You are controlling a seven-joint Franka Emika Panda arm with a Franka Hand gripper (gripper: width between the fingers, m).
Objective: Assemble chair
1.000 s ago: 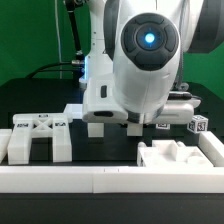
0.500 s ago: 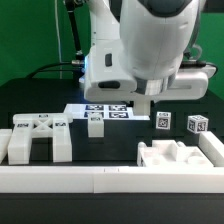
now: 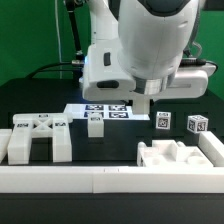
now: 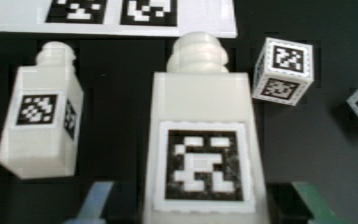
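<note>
Now that the arm is standing clearly higher than a second ago, when it was crouching low over the counter (image 3: 120,138), the end effector (image 3: 148,96) is hanging near the middle of the exterior view and is clenching one white leg (image 4: 202,120) of the chair. Its fingers (image 4: 98,200) are pressing on both sides of the leg's tagged body, and the rounded peg end is pointing away from the wrist. Over the last half second the arm is barely moving, so the lift is looking finished and the leg is apparently riding clear of the counter. A second leg (image 3: 95,125) is lying just beside the marker board (image 3: 105,108), toward the exterior view's left of the held one and apart from it. Two small tagged cubes (image 3: 162,122) are sitting toward the exterior view's right. A blocky part (image 3: 35,140) is waiting at the exterior view's lower left and a slab-like part (image 3: 175,155) at its lower right. Picking up is seemingly done, so the job is probably moving on to carrying the leg to its mating part, where keeping the peg lined up is going to matter.
</note>
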